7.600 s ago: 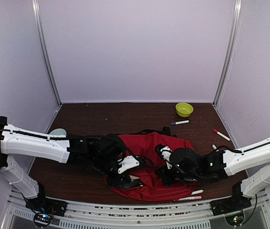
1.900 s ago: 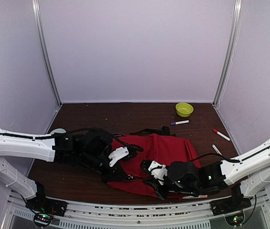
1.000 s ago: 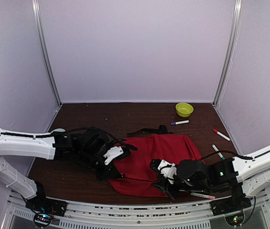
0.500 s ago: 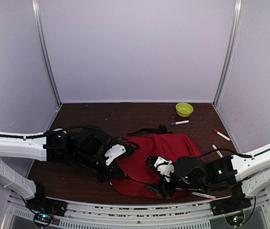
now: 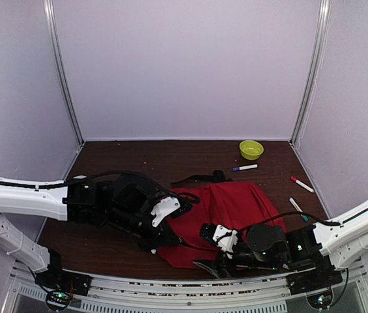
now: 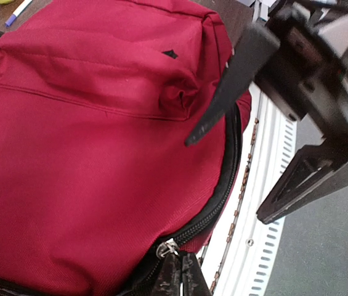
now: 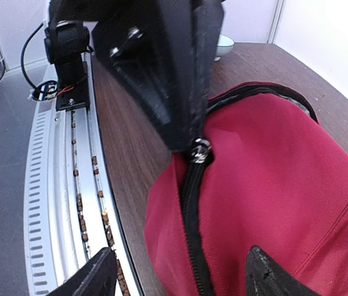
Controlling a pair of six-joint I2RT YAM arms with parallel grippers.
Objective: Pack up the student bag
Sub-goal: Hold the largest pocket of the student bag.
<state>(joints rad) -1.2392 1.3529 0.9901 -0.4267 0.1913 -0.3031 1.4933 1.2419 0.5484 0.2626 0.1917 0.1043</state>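
The student bag (image 5: 229,207) lies flat in the middle of the table, red cloth with a black zipper (image 7: 192,203) along its near edge. My left gripper (image 6: 182,271) is shut on the small metal zipper pull (image 6: 166,248) at the bag's near left corner (image 5: 161,244). My right gripper (image 7: 180,279) hangs open just over the zipper at the table's front edge, with one finger (image 7: 81,280) over the rail and the other over the red cloth. Nothing is between its fingers. The top view shows it as the right gripper (image 5: 210,263), close beside the left one.
A green bowl (image 5: 251,149) sits at the back right. Markers lie near it (image 5: 244,167) and along the right side (image 5: 302,184), (image 5: 296,205). A black strap (image 5: 200,177) trails behind the bag. The metal rail (image 7: 56,203) runs along the front edge. A pale cup (image 7: 225,44) stands far left.
My right gripper has opened wide and slid toward the front edge beside the left gripper. The left gripper has kept its hold and shifted a little to the right.
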